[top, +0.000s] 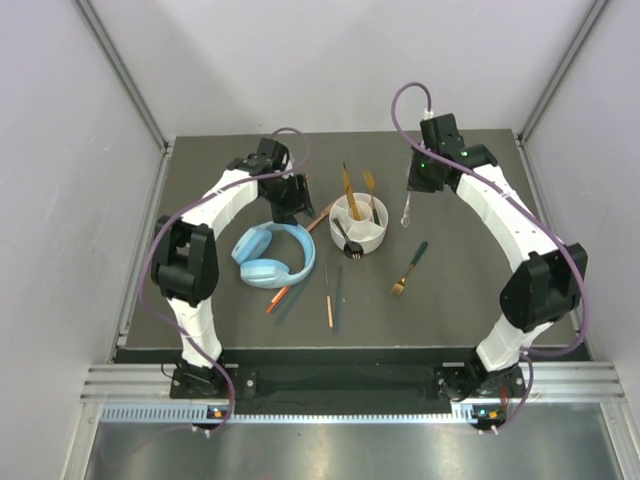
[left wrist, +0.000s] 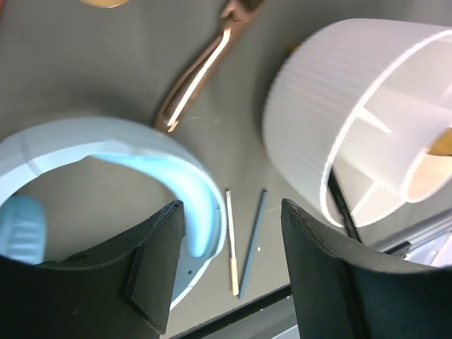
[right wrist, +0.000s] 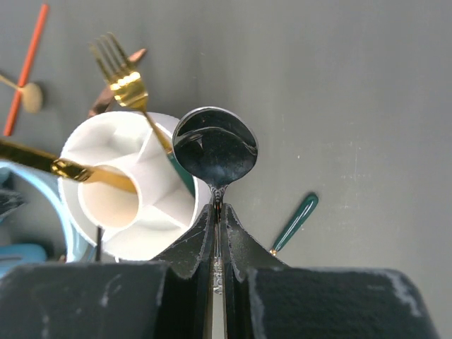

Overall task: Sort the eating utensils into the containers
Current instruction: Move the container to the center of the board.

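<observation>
In the right gripper [right wrist: 217,212], fingers clenched on the handle of a silver spoon [right wrist: 215,147], bowl pointing away from the wrist and hanging down toward the table [top: 450,300]. From overhead, held just to the right of the white holder [top: 358,222]; from the wrist camera, overlapping its rim, so hard to say whether over the edge or just beside it.

Inside the holder, split into compartments around a round centre well: a gold fork [right wrist: 123,74], tines up and leaning out past the rim, and a second gold handle [right wrist: 42,161] slanting into the centre. At the holder's near rim, a black utensil [top: 348,240], tilted outward. Farther right on the table and well apart from the holder, a teal-handled fork [top: 408,270], lying flat.

Left gripper [left wrist: 233,268] released, fingers [left wrist: 155,275] spread with nothing between them, low over the table between the light blue headphones [left wrist: 141,155] and the holder. Beyond the fingertips, a bronze utensil [left wrist: 198,78] flat on the table, between the headband and the holder's wall. Nearer the arm bases, an orange chopstick [top: 328,300] and a dark teal chopstick [top: 337,298] side by side. Left of those, another orange stick [top: 283,296] next to the headphones' near edge.
</observation>
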